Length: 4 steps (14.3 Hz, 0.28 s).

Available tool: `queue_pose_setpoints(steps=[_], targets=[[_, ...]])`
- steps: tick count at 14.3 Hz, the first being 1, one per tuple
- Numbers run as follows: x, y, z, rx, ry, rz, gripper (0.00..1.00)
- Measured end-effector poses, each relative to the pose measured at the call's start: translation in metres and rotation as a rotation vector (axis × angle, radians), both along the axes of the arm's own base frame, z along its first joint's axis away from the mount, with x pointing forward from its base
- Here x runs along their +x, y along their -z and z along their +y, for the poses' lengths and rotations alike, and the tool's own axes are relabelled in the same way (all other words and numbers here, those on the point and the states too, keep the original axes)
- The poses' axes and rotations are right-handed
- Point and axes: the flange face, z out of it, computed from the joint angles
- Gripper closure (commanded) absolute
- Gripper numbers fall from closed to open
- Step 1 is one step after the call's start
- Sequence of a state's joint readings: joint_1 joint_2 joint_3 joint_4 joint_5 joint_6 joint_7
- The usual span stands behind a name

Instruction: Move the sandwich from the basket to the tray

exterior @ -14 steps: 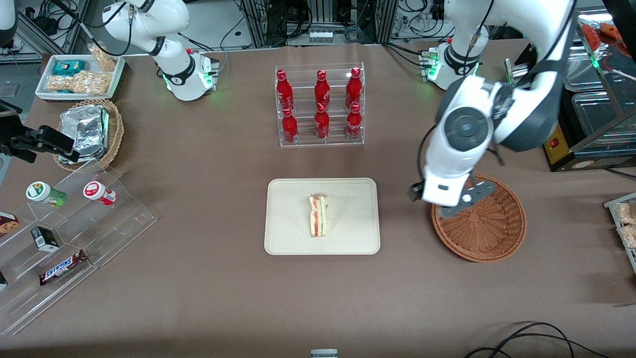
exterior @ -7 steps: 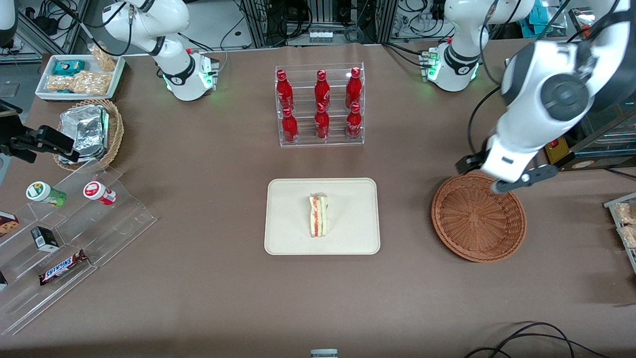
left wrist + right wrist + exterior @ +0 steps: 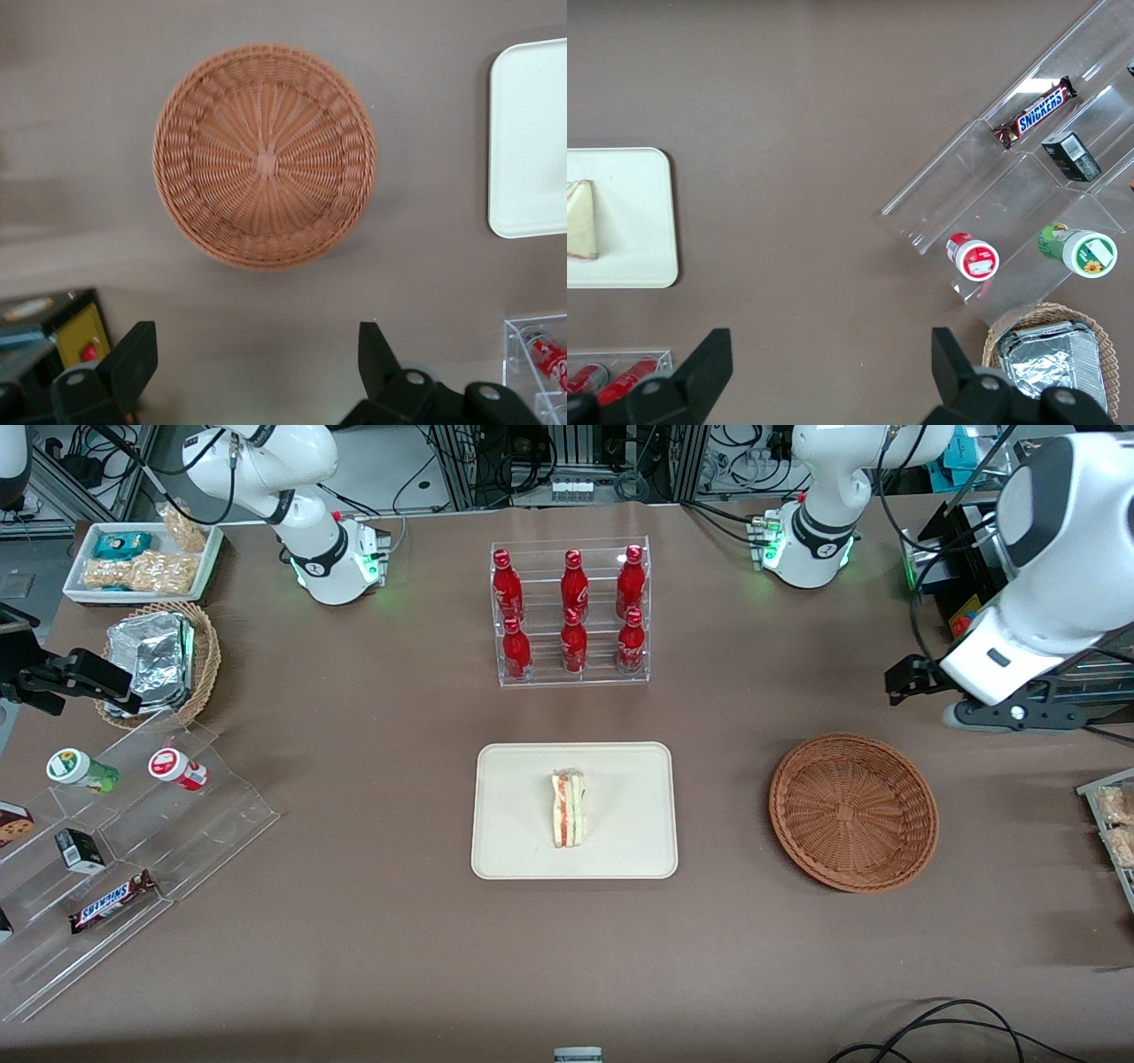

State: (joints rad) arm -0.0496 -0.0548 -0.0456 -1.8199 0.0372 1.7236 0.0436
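The pincer point(image 3: 252, 367), spread wide and holding nothing, has drawn up and away from the basket point(image 3: 853, 811) toward the working arm's end of the surface. The basket is bare and the sandwich point(image 3: 567, 809) lies on the tray point(image 3: 620, 850), so the task looks done.

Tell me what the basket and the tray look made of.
The basket: woven wicker or rattan, reddish-brown, its radial weave plain in the left wrist view. The tray: probably moulded plastic or fibre, cream and matte, with no glare. The tool hangs open above the table, beside the basket.
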Motion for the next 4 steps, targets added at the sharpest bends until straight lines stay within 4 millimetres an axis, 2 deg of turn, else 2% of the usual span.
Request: queue_pose_setpoints(steps=[4], targets=[[0.006,-0.045,0.005,-0.026,0.008,-0.076,0.0]])
